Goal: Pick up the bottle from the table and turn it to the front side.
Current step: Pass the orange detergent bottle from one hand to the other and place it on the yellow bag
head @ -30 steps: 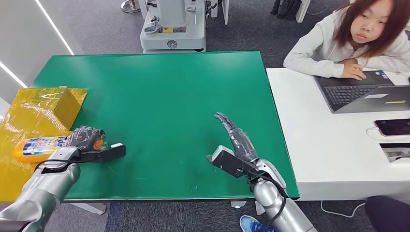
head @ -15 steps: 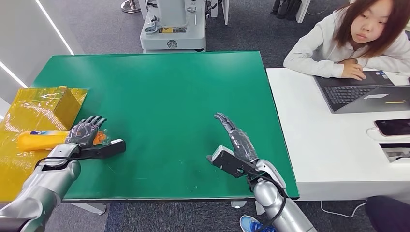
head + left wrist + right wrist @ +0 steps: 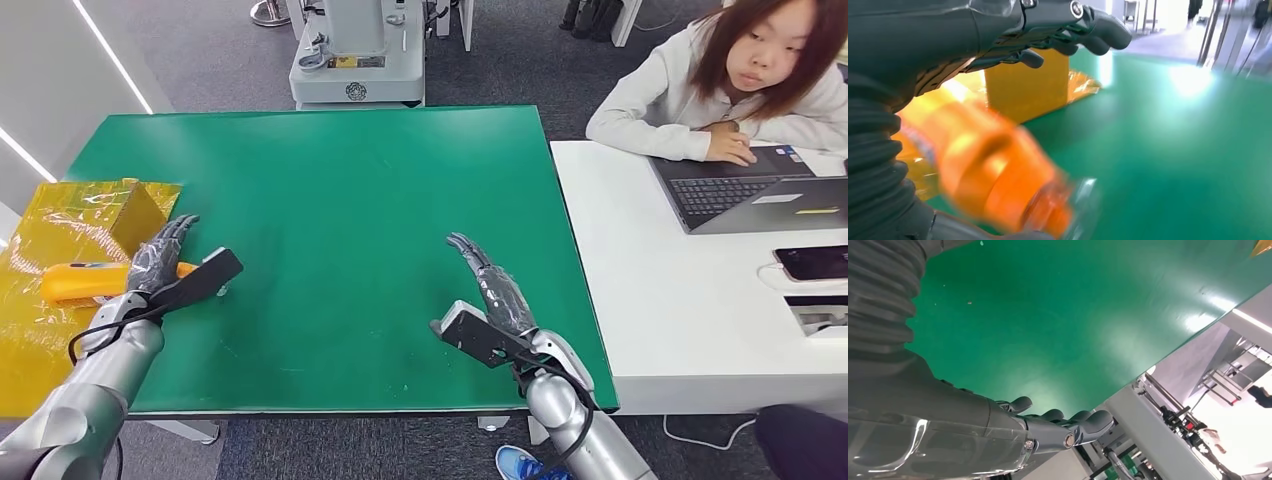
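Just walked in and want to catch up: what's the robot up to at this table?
The robot is working on an orange bottle lying on its side on yellow wrapping at the left edge of the green table. Its left hand is open, fingers stretched over the bottle, not gripping it. The right hand hovers open above bare table. A person sits at a laptop alongside.

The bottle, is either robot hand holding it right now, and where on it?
Nothing is held. The left robot hand is open above the bottle, which lies on the yellow sheet. The right robot hand is open too.
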